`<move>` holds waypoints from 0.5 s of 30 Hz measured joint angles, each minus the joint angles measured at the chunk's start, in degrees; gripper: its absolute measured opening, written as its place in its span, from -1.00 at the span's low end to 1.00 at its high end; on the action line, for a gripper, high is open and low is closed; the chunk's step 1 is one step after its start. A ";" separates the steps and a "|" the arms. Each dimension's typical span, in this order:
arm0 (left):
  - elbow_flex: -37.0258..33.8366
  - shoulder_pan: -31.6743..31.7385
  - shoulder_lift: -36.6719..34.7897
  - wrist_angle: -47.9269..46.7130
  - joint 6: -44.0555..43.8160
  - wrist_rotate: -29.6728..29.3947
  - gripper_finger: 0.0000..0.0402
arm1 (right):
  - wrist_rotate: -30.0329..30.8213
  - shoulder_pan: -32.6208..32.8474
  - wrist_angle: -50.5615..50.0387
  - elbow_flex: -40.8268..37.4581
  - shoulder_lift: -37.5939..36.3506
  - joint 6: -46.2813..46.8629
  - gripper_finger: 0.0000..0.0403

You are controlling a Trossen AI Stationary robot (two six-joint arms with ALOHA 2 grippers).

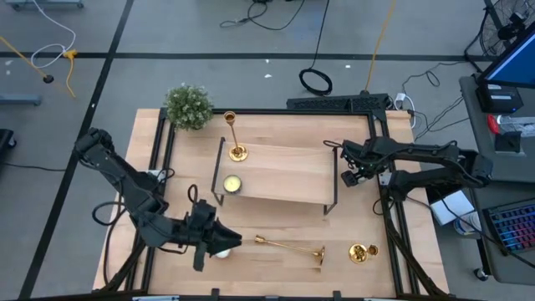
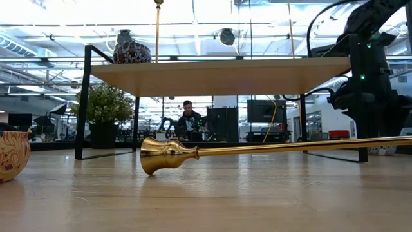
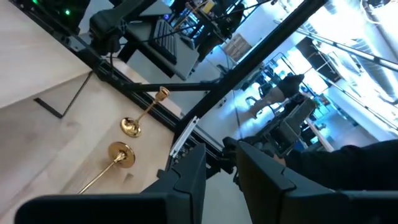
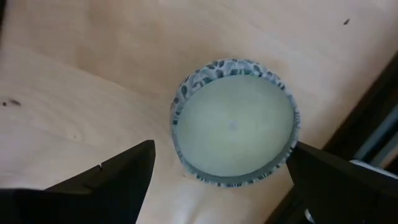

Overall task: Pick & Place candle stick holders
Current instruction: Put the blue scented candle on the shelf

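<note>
Lying on its side at the near edge of the counter (image 1: 276, 267), one gold candlestick (image 1: 290, 246) points its round base toward the right; in the low view its flared end (image 2: 164, 154) faces left and the thin stem runs off to the right. A second candlestick (image 1: 362, 252) lies just beyond that base, farther right, near the counter's right frame rail.

The left tool (image 1: 219, 241) sits at the near left of the counter, just left of the lying candlestick's stem tip and not touching it. Its fingers (image 3: 186, 180) stand narrow, with only a slim gap between them, and grip nothing. A small pale candle (image 1: 222, 252) shows just beside this tool.

The wooden shelf (image 1: 280, 176) with its black wire frame occupies the middle of the counter. A yellowish candle in a dark cup (image 1: 231, 185) rests at the shelf's left end. The third candlestick (image 1: 235, 138) stands upright at the shelf's far left corner.

The right tool (image 1: 351, 171) hangs at the right end of the shelf, fingers spread wide on either side of a patterned-rim candle (image 4: 235, 122), apart from it.

A small green potted plant (image 1: 188, 106) stands at the far left corner of the counter.
</note>
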 joint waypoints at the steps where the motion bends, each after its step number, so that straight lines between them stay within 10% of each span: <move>1: 0.00 0.00 0.00 -0.03 -0.10 0.00 -0.54 | 0.26 0.00 0.05 -0.10 0.00 -0.03 0.76; 15: 0.00 0.00 0.00 -0.73 -0.64 -0.10 -0.54 | 2.99 0.00 2.66 -0.37 0.00 -0.43 0.76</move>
